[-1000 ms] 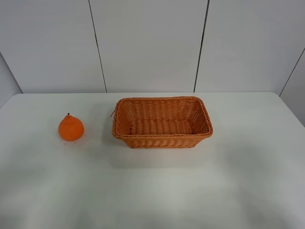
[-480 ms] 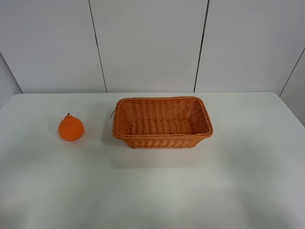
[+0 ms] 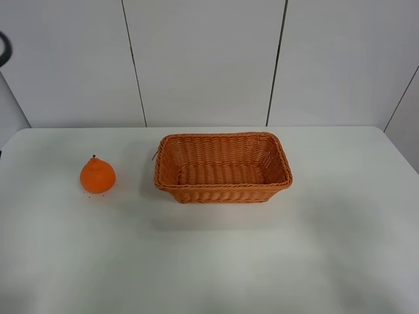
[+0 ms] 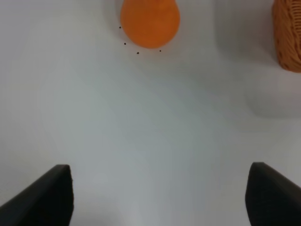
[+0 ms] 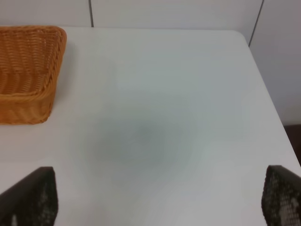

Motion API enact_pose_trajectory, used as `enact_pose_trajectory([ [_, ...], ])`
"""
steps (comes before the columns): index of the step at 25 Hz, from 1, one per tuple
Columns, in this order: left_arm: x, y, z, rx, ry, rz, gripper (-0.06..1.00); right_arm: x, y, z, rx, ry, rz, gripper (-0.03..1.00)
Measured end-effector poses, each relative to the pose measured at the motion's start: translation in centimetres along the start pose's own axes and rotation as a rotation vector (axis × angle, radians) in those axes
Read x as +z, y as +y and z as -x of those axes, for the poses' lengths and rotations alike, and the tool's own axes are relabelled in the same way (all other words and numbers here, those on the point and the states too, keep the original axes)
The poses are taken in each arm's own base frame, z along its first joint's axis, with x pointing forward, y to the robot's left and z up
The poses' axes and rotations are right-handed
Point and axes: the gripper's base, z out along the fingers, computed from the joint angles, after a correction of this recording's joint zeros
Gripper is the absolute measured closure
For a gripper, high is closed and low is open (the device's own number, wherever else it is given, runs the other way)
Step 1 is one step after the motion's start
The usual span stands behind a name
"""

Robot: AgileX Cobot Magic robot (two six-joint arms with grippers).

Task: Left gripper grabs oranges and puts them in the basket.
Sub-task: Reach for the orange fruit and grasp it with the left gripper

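My left gripper (image 4: 160,193) hangs with its dark fingers spread wide and nothing between them, over bare white tabletop (image 3: 209,261). The orange (image 3: 97,176), smooth and pear-shaped with a knobbed top, sits left of the woven wicker basket (image 3: 222,191), well apart from its braided rim, with open table on every side. Tiny dark specks (image 4: 137,52) ring the fruit. My right gripper (image 5: 160,200) is also spread, to the right of the basket.

White table (image 3: 216,261); pale panelled wall (image 3: 203,59) behind, dark vertical seams; soft even light.
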Motion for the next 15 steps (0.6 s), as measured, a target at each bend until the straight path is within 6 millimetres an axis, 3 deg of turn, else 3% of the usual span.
enact_pose_trajectory([
  [8, 7.8, 0.5, 7.9, -0.008, 0.185, -0.002, 0.09, 0.0, 0.0, 0.0, 0.0, 0.0, 0.0, 0.27],
  [15, 13.8, 0.8, 11.6, -0.012, 0.272, -0.003, 0.09, 0.0, 0.0, 0.0, 0.0, 0.0, 0.0, 0.27],
])
